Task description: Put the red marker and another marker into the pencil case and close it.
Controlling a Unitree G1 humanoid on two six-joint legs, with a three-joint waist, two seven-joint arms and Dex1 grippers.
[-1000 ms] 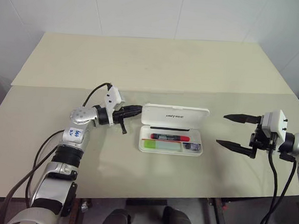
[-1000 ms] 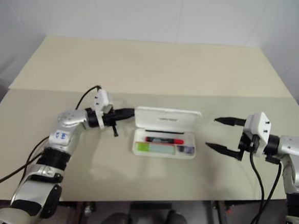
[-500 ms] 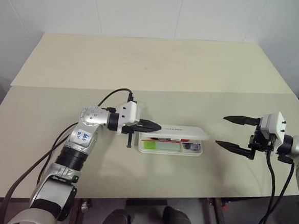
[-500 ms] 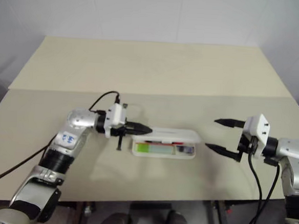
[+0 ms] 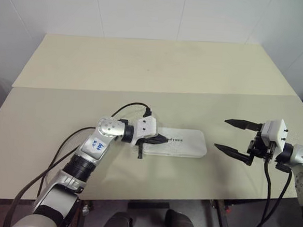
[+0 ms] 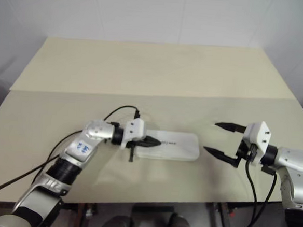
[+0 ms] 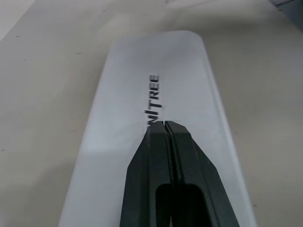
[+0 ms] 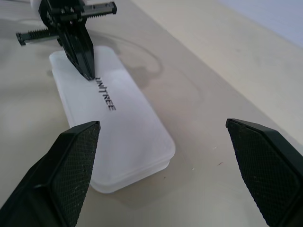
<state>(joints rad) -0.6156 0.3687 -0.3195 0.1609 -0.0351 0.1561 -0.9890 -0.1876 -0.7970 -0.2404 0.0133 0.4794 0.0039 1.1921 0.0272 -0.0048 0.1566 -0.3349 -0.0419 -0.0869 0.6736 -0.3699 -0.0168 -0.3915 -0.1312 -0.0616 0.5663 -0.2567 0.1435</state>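
- Pencil case (image 5: 178, 144) lying flat on the near half of the table (image 5: 144, 66), lid down, looks fully closed; long axis running left-right in the head views.
- "UNITREE" lettering readable on the lid, partly covered by the left fingertips in the left wrist view.
- Red marker and green highlighter not visible; lid covering the interior, so contents can't be confirmed from outside.
- Left gripper (image 5: 162, 138) clenched, both black fingers pressed together, nothing between them.
- Left fingertips (image 7: 163, 130) on top of the lid near its left end, right at the start of the lettering; appear to touch the lid surface.
- Same contact seen from the right wrist view: left gripper (image 8: 87, 71) tip down on the case (image 8: 128, 127) beside the "U".
- Right gripper (image 5: 232, 136) released, jaws spread wide, empty.
- Right gripper hovering above the table just past the case's right end, apart from it, pointing toward it.
- Right fingers (image 8: 71, 161) framing the case in the right wrist view, no contact.
- Black cable looping off the left wrist onto the table behind the case.
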